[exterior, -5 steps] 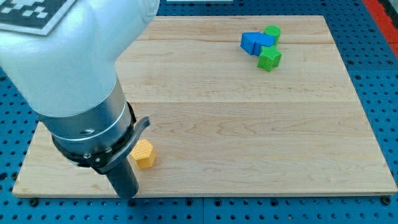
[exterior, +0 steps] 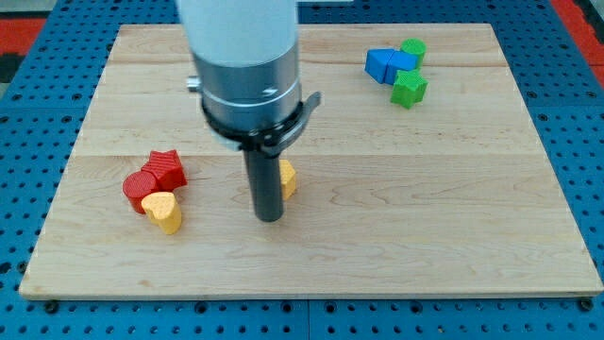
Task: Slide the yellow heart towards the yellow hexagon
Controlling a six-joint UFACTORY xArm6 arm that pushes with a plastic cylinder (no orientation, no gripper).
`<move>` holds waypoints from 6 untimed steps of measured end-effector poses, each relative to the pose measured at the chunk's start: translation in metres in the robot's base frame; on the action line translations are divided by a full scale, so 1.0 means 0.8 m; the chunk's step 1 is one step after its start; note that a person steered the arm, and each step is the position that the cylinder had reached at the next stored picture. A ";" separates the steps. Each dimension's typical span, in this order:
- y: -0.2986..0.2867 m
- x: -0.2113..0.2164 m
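Observation:
The yellow heart (exterior: 165, 212) lies at the view's left, touching a red round block (exterior: 139, 186) just above it. The yellow hexagon (exterior: 288, 178) sits near the board's middle, mostly hidden behind my rod. My tip (exterior: 270, 219) rests on the board just below and left of the hexagon, well to the right of the heart.
A red star (exterior: 167, 168) touches the red round block at the left. At the view's top right, two blue blocks (exterior: 390, 65) sit bunched with a green block (exterior: 412, 49) and a green star (exterior: 409, 90). The wooden board (exterior: 453, 217) ends in blue pegboard.
The arm has swung from the view's lower left to the middle, uncovering the heart and red blocks. The yellow hexagon now sits further up and to the right.

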State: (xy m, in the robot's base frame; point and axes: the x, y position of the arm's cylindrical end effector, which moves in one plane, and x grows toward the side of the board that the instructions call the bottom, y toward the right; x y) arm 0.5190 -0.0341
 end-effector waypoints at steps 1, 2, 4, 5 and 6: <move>-0.025 -0.061; -0.005 -0.058; 0.015 0.121; -0.029 0.113; -0.103 0.101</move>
